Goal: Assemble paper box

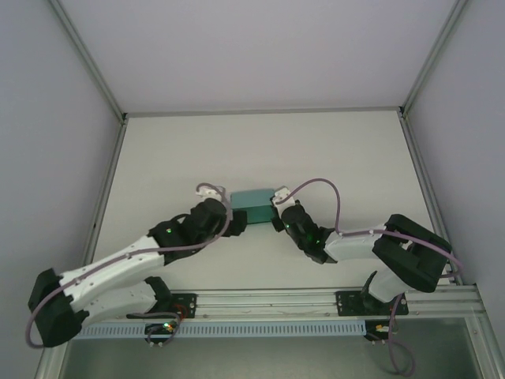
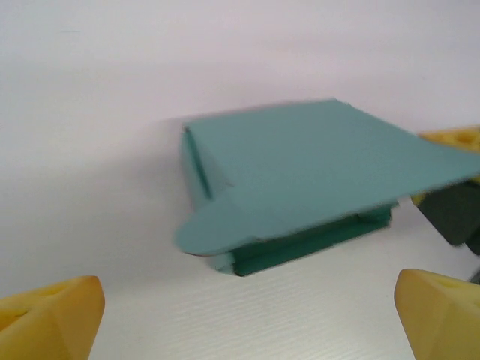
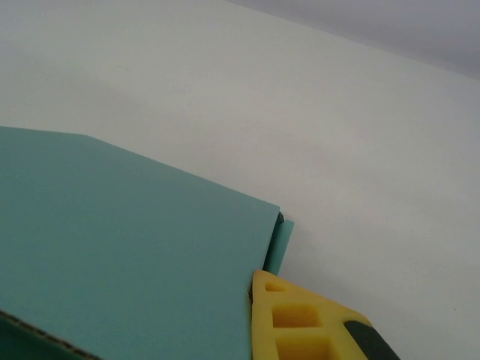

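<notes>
Box (image 1: 252,201) of teal card sits on the white table (image 1: 260,150), between the two grippers. From above it reads as a small closed block. The left wrist view shows otherwise: the lid (image 2: 315,165) stands raised and tilted over the body, with a rounded tab (image 2: 206,229) sticking out at its near corner.

Just left of the box, the left gripper (image 1: 235,215) is spread wide and holds nothing. Its yellow fingertips (image 2: 52,315) sit at the two lower corners of its own view, clear of the card.

At the box's right end, the right gripper (image 1: 277,213) is closed on the lid's edge. Its own camera shows one yellow finger (image 3: 289,319) tight against the lid corner, and the card hides the other. The left wrist view shows that lid corner running between a yellow tip (image 2: 454,139) above and a dark part below.
</notes>
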Controlling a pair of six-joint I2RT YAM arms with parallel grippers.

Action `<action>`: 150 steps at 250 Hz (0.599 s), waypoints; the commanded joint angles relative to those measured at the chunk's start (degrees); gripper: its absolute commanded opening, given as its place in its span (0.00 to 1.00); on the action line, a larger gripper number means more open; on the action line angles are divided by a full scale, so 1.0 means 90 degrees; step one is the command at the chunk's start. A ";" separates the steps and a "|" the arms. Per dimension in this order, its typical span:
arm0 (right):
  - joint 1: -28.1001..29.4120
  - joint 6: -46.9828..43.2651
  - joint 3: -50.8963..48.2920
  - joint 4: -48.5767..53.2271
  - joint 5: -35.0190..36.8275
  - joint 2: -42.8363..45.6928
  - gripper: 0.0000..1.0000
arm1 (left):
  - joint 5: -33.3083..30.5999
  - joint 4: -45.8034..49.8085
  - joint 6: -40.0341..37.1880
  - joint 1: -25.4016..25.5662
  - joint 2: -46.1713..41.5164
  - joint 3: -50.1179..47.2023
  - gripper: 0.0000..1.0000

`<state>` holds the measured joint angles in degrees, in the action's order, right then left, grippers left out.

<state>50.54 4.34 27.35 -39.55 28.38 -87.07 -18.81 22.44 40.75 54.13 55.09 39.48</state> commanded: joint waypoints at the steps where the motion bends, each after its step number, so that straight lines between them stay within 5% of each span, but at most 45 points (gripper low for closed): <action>1: 0.0096 -0.0205 -0.0178 0.0285 -0.0257 -0.0243 0.00 | 0.0514 0.0684 0.0786 -0.0982 -0.0381 -0.0008 1.00; 49: 0.0244 -0.0423 -0.0176 0.0117 -0.0223 -0.0568 0.00 | 0.2490 -0.0949 0.0985 -0.2922 -0.0006 -0.0554 1.00; 150: 0.0268 -0.0493 -0.0156 0.0078 -0.0184 -0.0864 0.04 | 0.3356 -0.2181 0.0479 -0.3075 0.2961 0.0238 0.94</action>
<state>52.40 0.54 27.09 -44.40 28.03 -92.31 7.25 9.34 45.84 26.89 77.97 41.47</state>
